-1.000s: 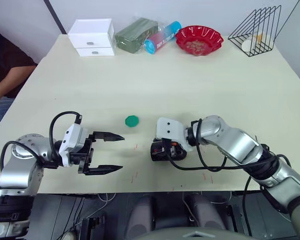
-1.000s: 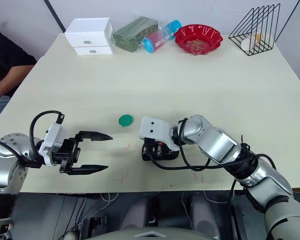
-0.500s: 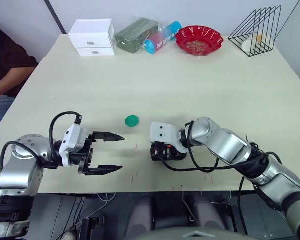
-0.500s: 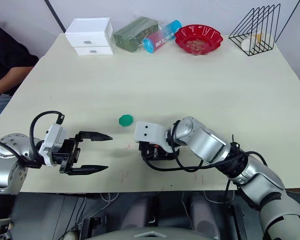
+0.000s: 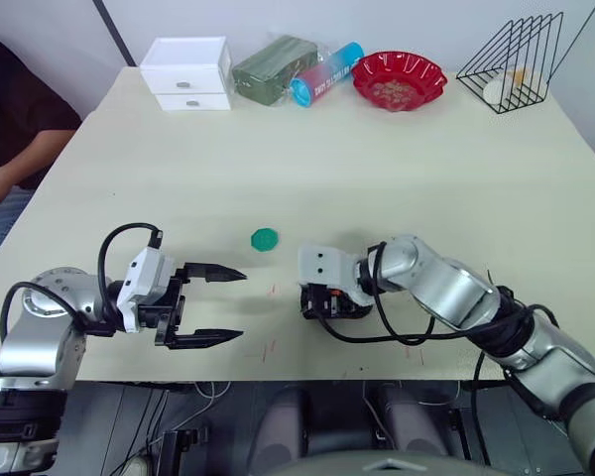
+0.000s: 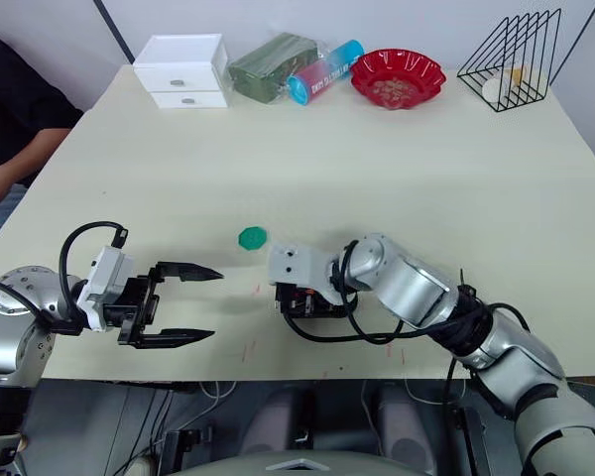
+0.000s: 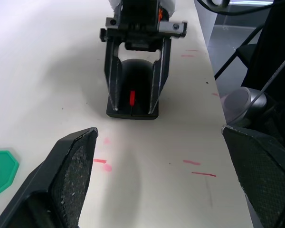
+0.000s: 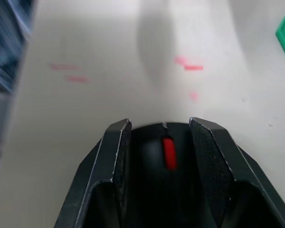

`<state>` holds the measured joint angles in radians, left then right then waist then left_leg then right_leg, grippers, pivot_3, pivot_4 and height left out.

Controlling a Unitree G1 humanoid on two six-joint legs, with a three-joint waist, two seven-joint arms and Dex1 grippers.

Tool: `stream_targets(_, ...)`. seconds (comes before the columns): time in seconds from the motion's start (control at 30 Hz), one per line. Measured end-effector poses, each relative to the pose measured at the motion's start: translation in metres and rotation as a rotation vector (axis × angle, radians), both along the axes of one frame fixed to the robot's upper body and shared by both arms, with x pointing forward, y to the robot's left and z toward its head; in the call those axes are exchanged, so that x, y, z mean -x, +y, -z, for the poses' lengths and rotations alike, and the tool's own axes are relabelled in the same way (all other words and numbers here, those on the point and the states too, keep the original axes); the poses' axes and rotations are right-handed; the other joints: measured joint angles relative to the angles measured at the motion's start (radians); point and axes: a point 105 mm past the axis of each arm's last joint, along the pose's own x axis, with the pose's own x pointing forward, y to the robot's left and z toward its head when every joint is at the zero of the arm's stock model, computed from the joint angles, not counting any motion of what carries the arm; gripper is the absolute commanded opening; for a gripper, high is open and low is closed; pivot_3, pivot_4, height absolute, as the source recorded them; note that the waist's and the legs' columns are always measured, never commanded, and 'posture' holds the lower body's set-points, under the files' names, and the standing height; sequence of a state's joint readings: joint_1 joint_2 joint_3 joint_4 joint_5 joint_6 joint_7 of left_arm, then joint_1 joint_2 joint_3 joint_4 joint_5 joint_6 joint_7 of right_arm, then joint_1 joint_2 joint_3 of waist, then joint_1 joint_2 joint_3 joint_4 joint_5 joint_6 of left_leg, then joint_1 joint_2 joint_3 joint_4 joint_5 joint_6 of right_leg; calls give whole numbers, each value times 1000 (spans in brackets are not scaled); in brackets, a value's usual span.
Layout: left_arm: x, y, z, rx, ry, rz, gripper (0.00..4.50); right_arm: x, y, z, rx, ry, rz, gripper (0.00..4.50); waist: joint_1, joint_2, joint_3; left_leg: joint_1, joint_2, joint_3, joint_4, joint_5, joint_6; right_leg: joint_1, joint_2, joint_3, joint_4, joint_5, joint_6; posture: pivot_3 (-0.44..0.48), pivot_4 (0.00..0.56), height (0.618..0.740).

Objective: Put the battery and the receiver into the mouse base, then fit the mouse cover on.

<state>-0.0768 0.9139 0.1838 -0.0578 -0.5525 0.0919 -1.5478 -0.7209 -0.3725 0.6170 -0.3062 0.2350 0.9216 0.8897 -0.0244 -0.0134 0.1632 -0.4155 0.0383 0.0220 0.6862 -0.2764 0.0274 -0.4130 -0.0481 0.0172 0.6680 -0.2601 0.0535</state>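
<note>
The mouse base (image 5: 329, 301) is a black oval with a red scroll wheel (image 7: 132, 98), lying near the table's front edge. Its top looks smooth and black, so the mouse cover seems to sit on it. I cannot make out a seam. My right gripper (image 5: 317, 303) reaches over it from the right, with one finger (image 8: 118, 142) on each side, shut against its flanks. My left gripper (image 5: 236, 304) hovers open a hand's width to the left, pointing at the mouse with nothing between its fingers. The battery and the receiver are hidden.
A small green octagonal dish (image 5: 264, 238) lies just behind the gap between the grippers. Along the far edge stand a white drawer box (image 5: 184, 73), a green pack (image 5: 271, 67), a blue tube (image 5: 323, 74), a red bowl (image 5: 400, 79) and a wire rack (image 5: 516, 61). A person's arm (image 5: 5, 183) rests at the left edge.
My right gripper slid a little to the left over the mouse and settled with its fingers along the sides. The mouse and my left gripper stayed where they were.
</note>
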Motion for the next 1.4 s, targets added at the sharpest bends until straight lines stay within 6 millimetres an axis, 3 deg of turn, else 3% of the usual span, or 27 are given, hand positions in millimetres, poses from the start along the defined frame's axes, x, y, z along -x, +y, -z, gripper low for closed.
stream_targets(0.13, -2, 0, -2, 1, -11, 1, 4500, -1, -6, -36, -188, -37, 6, 2050, 5, 0, 0, 1, 0, 0, 0, 0, 0, 0, 0, 0, 0, 0, 0, 0, 150, 740)
stream_targets(0.2, -3, 0, -4, 2, -17, 1, 4500, -2, -12, -37, -230, -30, 20, 2050, 8, 0, 0, 0, 0, 0, 0, 0, 0, 0, 0, 0, 0, 0, 0, 0, 150, 740)
stream_targets(0.37, -4, 0, -5, 3, -19, 1, 4500, -2, -28, -32, -296, -20, 61, 2050, 11, 0, 0, 0, 0, 1, 0, 0, 0, 0, 0, 0, -1, 0, 0, 0, 150, 740)
stream_targets(0.47, -5, 0, -6, 3, -23, 2, 4500, 1, -47, -21, -366, -23, 77, 2050, 12, 0, 0, 0, 0, 1, 0, 0, 0, 1, 0, 0, -1, 0, 0, 0, 150, 740)
stream_targets(0.73, -6, 0, -6, 3, -22, 1, 4500, 7, -64, -2, -445, -7, 65, 2050, 12, 0, 0, 1, 0, 1, 0, 0, 0, 1, 1, 1, -1, 0, 0, 0, 150, 740)
stream_targets(0.93, -7, 0, -8, 0, -22, 2, 4500, -1, -67, 7, -483, -19, 74, 2050, 11, 0, 0, 1, 0, 1, 0, 0, 0, 1, 1, 2, -1, 0, 0, 0, 150, 740)
stream_targets(1.17, -6, 1, -8, -7, -19, -1, 4500, -6, -67, 35, -441, -66, 71, 2050, 11, 0, 0, 1, 0, 1, 0, 0, 0, 1, 1, 2, -1, 0, 0, 0, 150, 740)
stream_targets(1.4, -5, 1, -7, -9, -18, 0, 4500, -6, -66, 38, -430, -116, 45, 2050, 10, -1, 0, 3, 0, 1, 0, 0, 0, 2, 1, 2, 0, 0, 0, 0, 150, 740)
